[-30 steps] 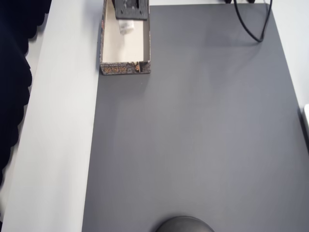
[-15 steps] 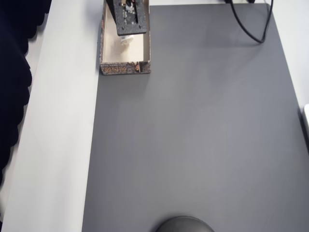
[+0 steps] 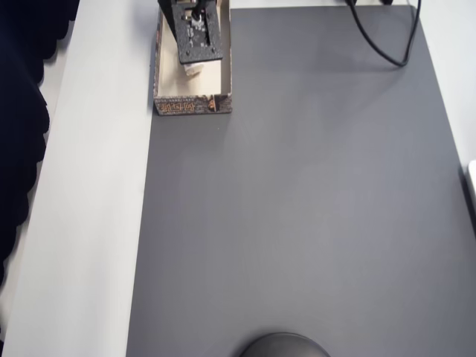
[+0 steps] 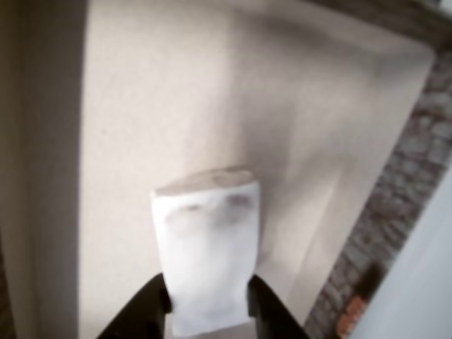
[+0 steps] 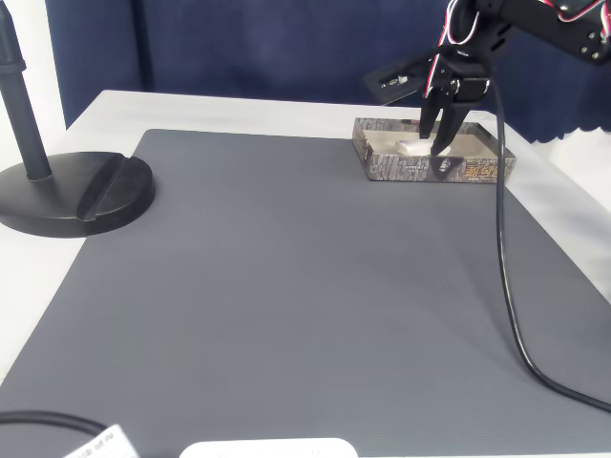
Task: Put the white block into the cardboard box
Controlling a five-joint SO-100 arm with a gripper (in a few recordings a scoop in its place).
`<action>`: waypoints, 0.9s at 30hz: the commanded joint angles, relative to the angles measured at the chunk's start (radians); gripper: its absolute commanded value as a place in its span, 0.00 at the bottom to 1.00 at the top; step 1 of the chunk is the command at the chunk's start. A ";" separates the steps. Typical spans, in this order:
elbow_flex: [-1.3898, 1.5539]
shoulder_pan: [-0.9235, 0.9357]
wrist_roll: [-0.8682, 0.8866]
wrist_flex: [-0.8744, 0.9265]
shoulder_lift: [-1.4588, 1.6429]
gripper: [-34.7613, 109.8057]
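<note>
Nearest in the fixed view, a grey mat (image 5: 286, 286) covers the bench (image 5: 239, 110), with a black stand base (image 5: 72, 196) at its left. Farther back, the cardboard box (image 5: 396, 165) sits at the mat's far edge. Inside it, the gripper (image 4: 206, 311) pinches the white block (image 4: 206, 258), held low over the box's cream floor

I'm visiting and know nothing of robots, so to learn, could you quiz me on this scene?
1. True or false: the white block is pinched by the gripper.
2. What lies beneath the block? A) grey mat B) cardboard box C) black stand
3. Fill in: the black cable trails across the ___ mat.

Key: 1 true; 2 B; 3 grey.
</note>
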 commanded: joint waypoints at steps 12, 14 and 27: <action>-0.083 -0.014 -0.080 0.018 -0.003 0.25; -0.081 -0.015 -0.075 0.018 0.003 0.26; -0.020 -0.015 -0.021 0.002 0.106 0.40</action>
